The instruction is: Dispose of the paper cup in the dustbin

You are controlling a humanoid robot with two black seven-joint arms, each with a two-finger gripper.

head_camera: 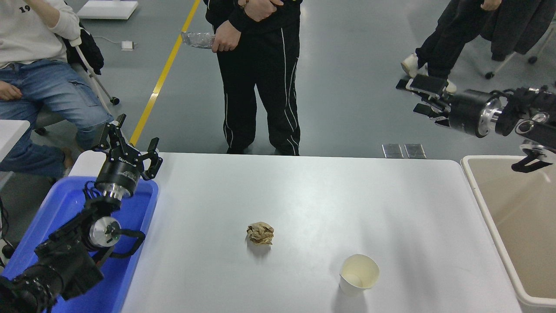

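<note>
The paper cup (359, 274) stands upright on the white table (304, 195) near its front right, white with a cream inside. The beige dustbin (486, 217) stands off the table's right edge, only partly in view. My right gripper (419, 98) is raised high at the right, beyond the table's far edge, far above and behind the cup, its fingers spread and empty. My left gripper (130, 148) is parked at the left over the blue tray, open and empty.
A crumpled brown paper ball (260, 233) lies mid-table, left of the cup. A blue plastic tray (143, 208) sits at the left edge under my left arm. A person in black stands at the far side; others sit or stand at the far corners.
</note>
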